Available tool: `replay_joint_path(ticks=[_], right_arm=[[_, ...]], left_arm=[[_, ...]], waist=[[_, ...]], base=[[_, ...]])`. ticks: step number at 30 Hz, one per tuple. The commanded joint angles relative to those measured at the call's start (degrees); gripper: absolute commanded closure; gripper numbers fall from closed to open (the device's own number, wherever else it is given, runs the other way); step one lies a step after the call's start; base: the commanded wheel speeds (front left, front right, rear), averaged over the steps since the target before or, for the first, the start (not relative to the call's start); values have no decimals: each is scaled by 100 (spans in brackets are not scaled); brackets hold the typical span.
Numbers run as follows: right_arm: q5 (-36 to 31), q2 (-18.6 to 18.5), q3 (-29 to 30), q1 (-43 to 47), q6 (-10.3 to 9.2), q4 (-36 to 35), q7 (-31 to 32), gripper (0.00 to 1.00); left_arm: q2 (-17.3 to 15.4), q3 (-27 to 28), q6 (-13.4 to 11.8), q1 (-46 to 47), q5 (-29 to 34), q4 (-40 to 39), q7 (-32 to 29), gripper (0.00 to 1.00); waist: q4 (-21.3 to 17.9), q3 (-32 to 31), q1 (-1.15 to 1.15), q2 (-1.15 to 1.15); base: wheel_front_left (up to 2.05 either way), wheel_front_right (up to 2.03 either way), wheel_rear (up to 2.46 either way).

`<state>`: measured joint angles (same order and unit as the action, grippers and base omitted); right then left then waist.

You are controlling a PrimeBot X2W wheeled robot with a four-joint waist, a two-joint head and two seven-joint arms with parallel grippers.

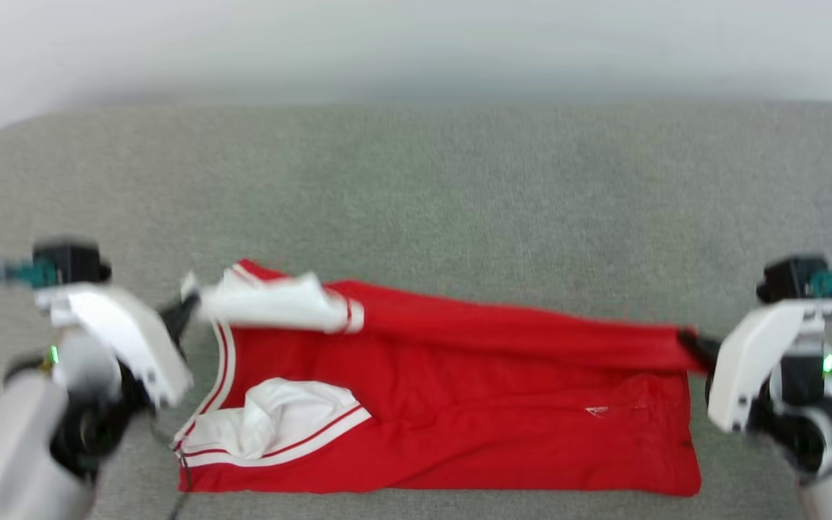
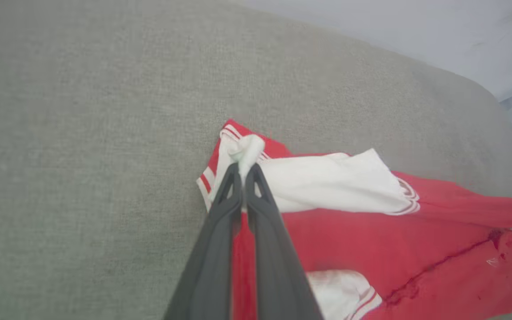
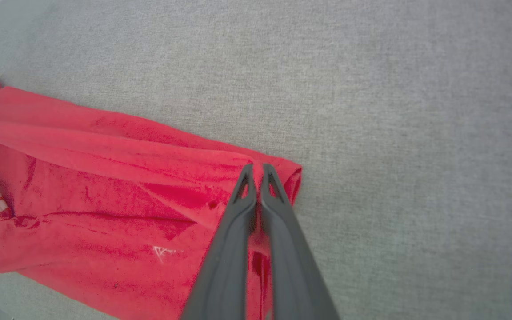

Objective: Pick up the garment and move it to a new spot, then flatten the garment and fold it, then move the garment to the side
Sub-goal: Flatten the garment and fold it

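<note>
The garment (image 1: pixel 459 404) is a red shirt with white sleeves and striped trim, spread sideways on the grey cushion. Its far long edge is lifted and stretched taut between my two grippers. My left gripper (image 1: pixel 186 307) is shut on the white sleeve end at the shirt's left; in the left wrist view the gripper (image 2: pixel 242 169) pinches the bunched white cloth of the garment (image 2: pixel 416 249). My right gripper (image 1: pixel 690 343) is shut on the red hem corner at the right, and the right wrist view shows that gripper (image 3: pixel 257 171) closed on the garment (image 3: pixel 105 195). The number is hidden.
The grey fabric cushion (image 1: pixel 459 202) stretches wide behind and beside the shirt, with a pale wall (image 1: pixel 416 43) beyond its far edge. The second white sleeve (image 1: pixel 279 419) lies crumpled on the shirt's near left.
</note>
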<state>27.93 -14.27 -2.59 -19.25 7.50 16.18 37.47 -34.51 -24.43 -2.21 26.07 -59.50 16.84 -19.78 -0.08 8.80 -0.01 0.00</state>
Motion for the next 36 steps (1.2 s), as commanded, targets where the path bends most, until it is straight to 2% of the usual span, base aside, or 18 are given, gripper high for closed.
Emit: replay_joint_path(ticks=[1, 5, 6, 7, 8, 9, 11, 14, 18, 22, 25, 30, 36], right_arm=[[45, 15, 47, 189, -2, -39, -24, 100], [114, 55, 151, 803, -2, -122, -57, 100], [121, 80, 165, 920, -2, -144, -101, 85], [147, 114, 189, 1038, -2, -146, -137, 61], [178, 147, 161, 1155, -2, -152, -171, 0], [210, 161, 154, 1236, -2, -153, -245, 0], [246, 197, 151, 1380, -2, -147, -390, 0], [225, 278, 110, 1544, -1, -215, -663, 0], [155, 293, 100, 1596, -1, -511, -1140, 0], [56, 258, 259, 1598, -1, -906, -1350, 0], [-70, 200, 437, 1502, -2, -1137, -1197, 0], [-188, 75, 758, 1346, -1, -1166, -631, 0], [-258, 3, 956, 1282, -2, -897, 41, 0]], left_arm=[[-21, 9, -75, -215, -27, -91, 48, 100], [52, -5, -339, -1085, -254, -340, 59, 100], [107, -9, -373, -1244, -315, -362, 78, 100], [142, -61, -401, -1384, -326, -367, 58, 100], [211, -105, -399, -1502, -389, -370, 35, 100], [286, -102, -419, -1578, -428, -348, 89, 84], [372, -187, -445, -1714, -398, -250, 132, 0], [538, -235, -406, -1763, -305, -148, 364, 0], [673, -92, -486, -1635, 44, -158, 1204, 0], [702, -100, -462, -1450, 389, -354, 1707, 0], [681, -104, -544, -1315, 737, -519, 2115, 0], [755, -69, -841, -1182, 1334, -795, 2926, 0], [900, -39, -1096, -1301, 1762, -1168, 3363, 0]], waist=[[93, -197, 1, 0], [179, -293, 1, 0], [187, -304, 1, 0], [190, -305, 1, 0], [191, -297, 1, 0], [195, -291, 1, 0], [195, -298, 1, 0], [148, -332, 1, 0], [31, -414, 1, 0], [-18, -500, 1, 0], [-50, -548, 1, 0], [-6, -609, 1, 0], [230, -550, 1, 0]], base=[[0, 0, 0], [0, 0, 0], [0, 0, 0], [0, 0, 0], [0, 0, 0], [0, 0, 0], [0, 0, 0], [0, 0, 0], [0, 0, 0], [0, 0, 0], [0, 0, 0], [0, 0, 0], [0, 0, 0]])
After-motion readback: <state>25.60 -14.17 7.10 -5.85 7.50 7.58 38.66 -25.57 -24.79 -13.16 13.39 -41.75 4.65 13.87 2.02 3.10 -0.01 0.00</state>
